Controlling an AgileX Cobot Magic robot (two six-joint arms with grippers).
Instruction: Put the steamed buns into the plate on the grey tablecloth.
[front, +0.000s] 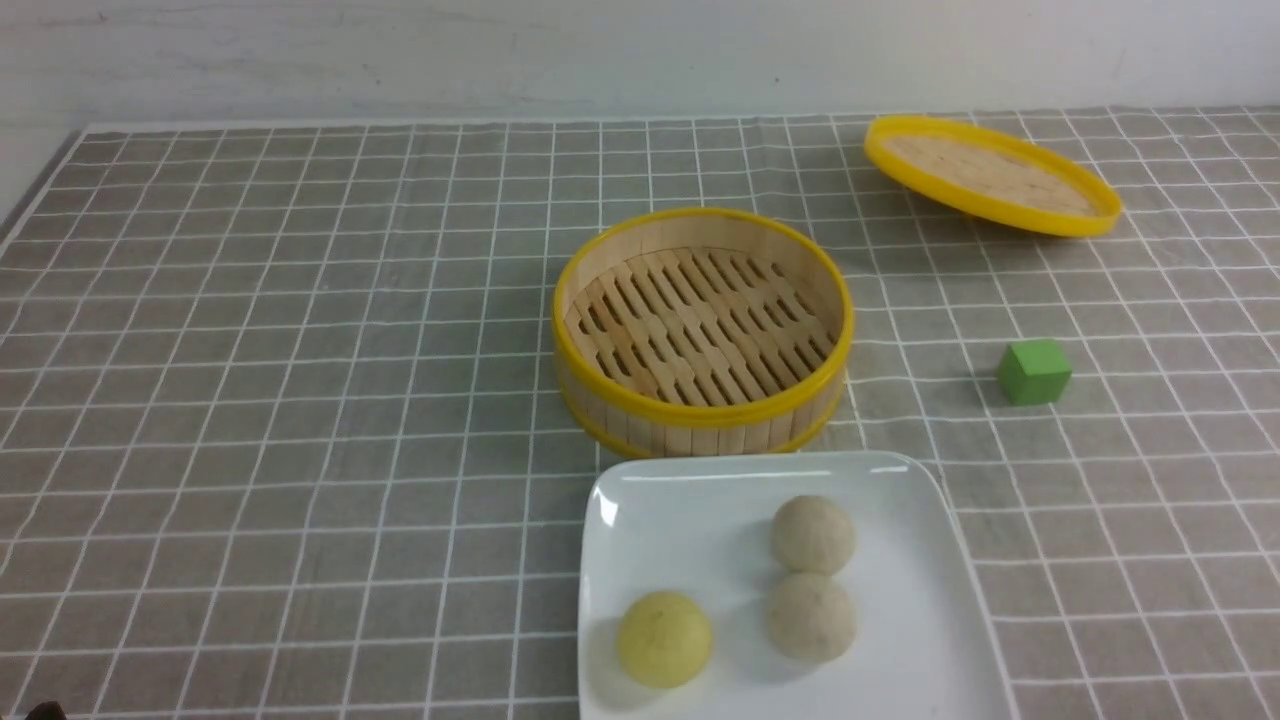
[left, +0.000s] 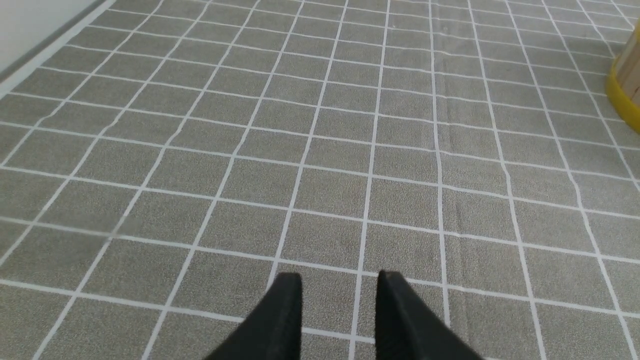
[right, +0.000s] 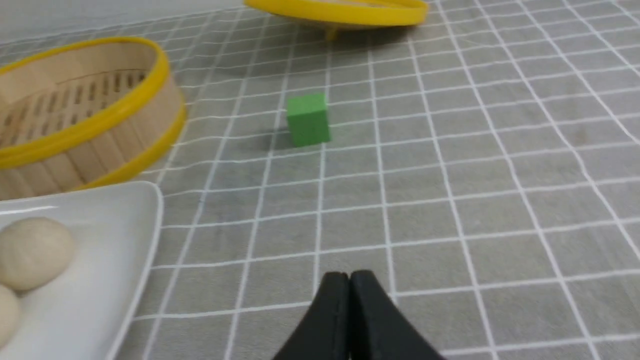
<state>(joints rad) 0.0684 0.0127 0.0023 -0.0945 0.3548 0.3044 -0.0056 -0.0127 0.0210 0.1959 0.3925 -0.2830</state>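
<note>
Two pale beige steamed buns (front: 812, 535) (front: 810, 617) lie one behind the other in the white plate (front: 680, 510) on the grey tablecloth (front: 300, 400), with a yellow bun (front: 664, 638) beside them. In the right wrist view the buns (right: 32, 252) show near the plate's (right: 120, 235) far corner. My right gripper (right: 349, 276) hovers over bare cloth beside the plate, shut with nothing in it. Far to the left, my left gripper (left: 340, 280) stands open over bare cloth, its fingers (left: 287, 305) apart and empty. Only the tip of my left gripper shows in the front view.
A bamboo steamer (front: 700, 330) with a yellow rim sits just behind the plate, with nothing inside. Its round lid (front: 990, 175) lies tilted at the back right. A green cube (front: 1034, 371) sits right of the steamer. The steamer's edge (left: 627, 85) shows in the left wrist view.
</note>
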